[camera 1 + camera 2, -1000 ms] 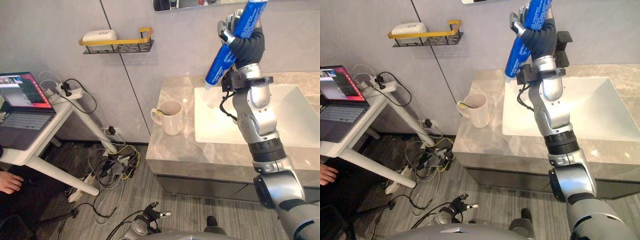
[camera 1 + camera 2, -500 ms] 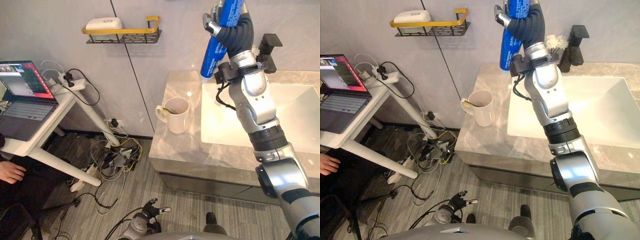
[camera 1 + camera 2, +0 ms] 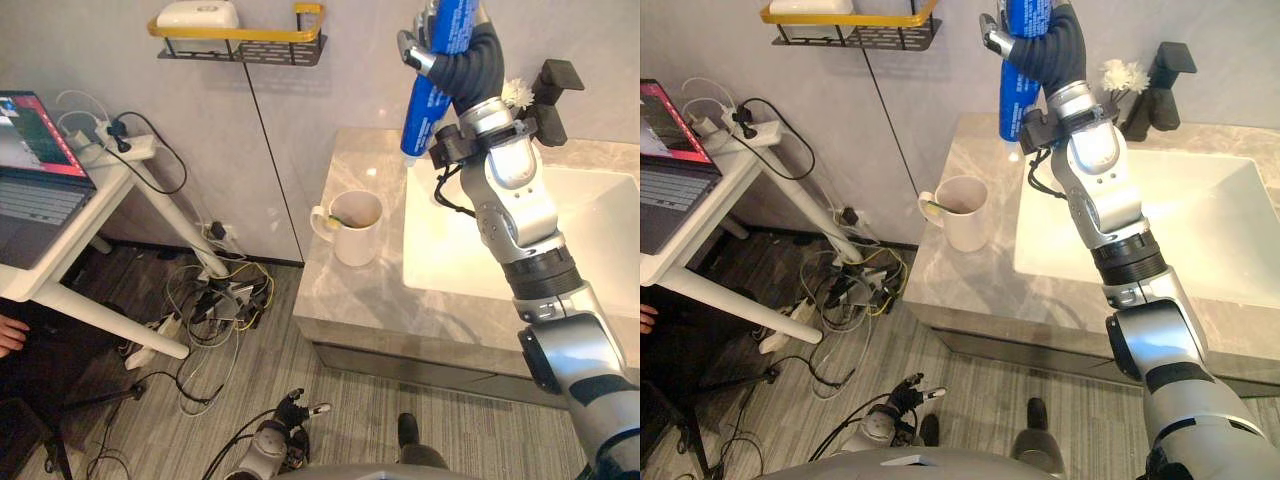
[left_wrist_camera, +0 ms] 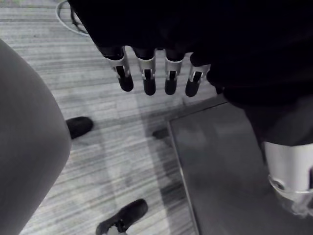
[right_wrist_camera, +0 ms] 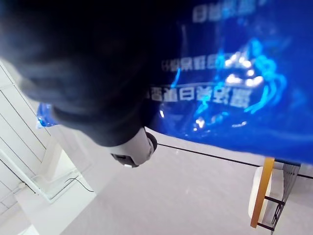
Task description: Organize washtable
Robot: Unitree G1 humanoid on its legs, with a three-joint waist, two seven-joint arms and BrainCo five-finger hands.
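Note:
A blue toothpaste tube (image 3: 430, 92) stands nearly upright in the air, and my right hand (image 3: 470, 58) is shut on its upper part. It hangs above the back left corner of the white sink (image 3: 600, 240), cap end down. From the right wrist the tube (image 5: 234, 98) shows close up against my right hand (image 5: 98, 73). A cream mug (image 3: 355, 228) with a yellowish item inside stands on the grey marble counter (image 3: 340, 295), left of the sink. My left hand (image 4: 156, 73) hangs low over the floor with its fingers straight.
A black faucet (image 3: 553, 90) and white flowers (image 3: 515, 92) stand behind the sink. A wall shelf with a yellow rail (image 3: 240, 35) carries a white soap box (image 3: 195, 14). At the left, a laptop (image 3: 30, 185) lies on a white table, with cables (image 3: 225, 300) below.
My right hand has turned the tube from a slant to nearly upright, still raised. The camera has moved, so the faucet and flowers have come into sight.

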